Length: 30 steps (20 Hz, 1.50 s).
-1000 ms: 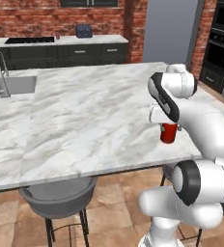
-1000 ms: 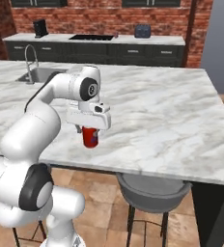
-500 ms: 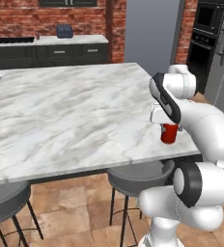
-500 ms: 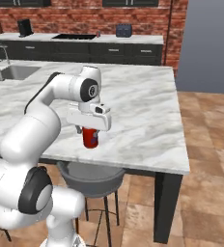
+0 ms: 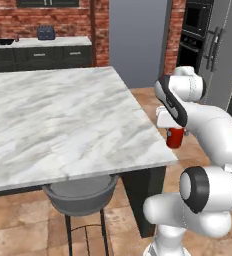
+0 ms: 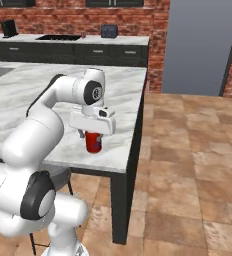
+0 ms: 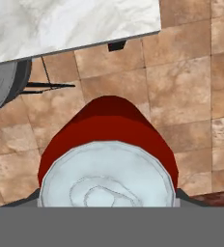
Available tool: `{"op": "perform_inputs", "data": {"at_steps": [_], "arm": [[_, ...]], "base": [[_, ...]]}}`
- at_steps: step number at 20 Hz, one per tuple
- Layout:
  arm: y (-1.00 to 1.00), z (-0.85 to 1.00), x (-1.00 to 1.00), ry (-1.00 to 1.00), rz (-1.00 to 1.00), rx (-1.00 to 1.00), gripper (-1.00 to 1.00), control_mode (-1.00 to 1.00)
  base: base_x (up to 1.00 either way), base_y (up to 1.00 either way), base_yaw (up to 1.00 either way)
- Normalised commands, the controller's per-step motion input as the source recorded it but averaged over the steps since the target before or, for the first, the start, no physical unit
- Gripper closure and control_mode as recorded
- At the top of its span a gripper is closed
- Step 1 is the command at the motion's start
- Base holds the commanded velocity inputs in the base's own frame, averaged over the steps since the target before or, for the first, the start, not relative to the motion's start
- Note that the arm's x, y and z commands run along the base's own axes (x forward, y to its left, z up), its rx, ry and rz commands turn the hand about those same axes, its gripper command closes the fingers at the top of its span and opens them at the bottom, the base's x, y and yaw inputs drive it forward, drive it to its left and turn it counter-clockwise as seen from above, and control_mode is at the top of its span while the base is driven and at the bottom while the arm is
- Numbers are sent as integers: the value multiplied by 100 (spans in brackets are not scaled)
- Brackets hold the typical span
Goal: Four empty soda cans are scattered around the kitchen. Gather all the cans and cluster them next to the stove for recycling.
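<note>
Task stage: one red soda can (image 5: pixel 175 137) is held off the counter and is judged to be in transit; one small red can is seen beside the stove (image 6: pixel 62 37) already.
Done: a single can has been lifted (judged from how it hangs under the hand).
Left: delivery of this can to the stove, which lies on the back counter at about 11 o'clock in the right base view, well apart from the arm; the other two cans are not accounted for.
Gripper: the gripper (image 6: pixel 93 138) is pinched onto the red can from above, jaws closed against its sides.
Can position: past the edge of the marble island (image 5: pixel 58 125), over the terracotta floor (image 7: pixel 181 72) in the hand view.
Containers: the can's silver top (image 7: pixel 106 176) is seen end-on; whether anything is inside cannot be told (the task calls it empty).
Nearby: a grey stool (image 5: pixel 80 192) is tucked under the island.
</note>
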Motion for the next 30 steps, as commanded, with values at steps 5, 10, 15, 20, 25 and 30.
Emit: {"op": "perform_inputs", "data": {"at_steps": [5, 10, 15, 20, 25, 30], "arm": [[0, 0, 0, 0, 0, 0, 100, 100], [0, 0, 0, 0, 0, 0, 100, 100], [0, 0, 0, 0, 0, 0, 100, 100], [0, 0, 0, 0, 0, 0, 100, 100], [0, 0, 0, 0, 0, 0, 100, 100], [0, 0, 0, 0, 0, 0, 100, 100]], "base": [[6, -100, 0], [28, -100, 0], [64, -100, 0], [98, -90, 2], [100, -58, 6], [100, -44, 6]]}}
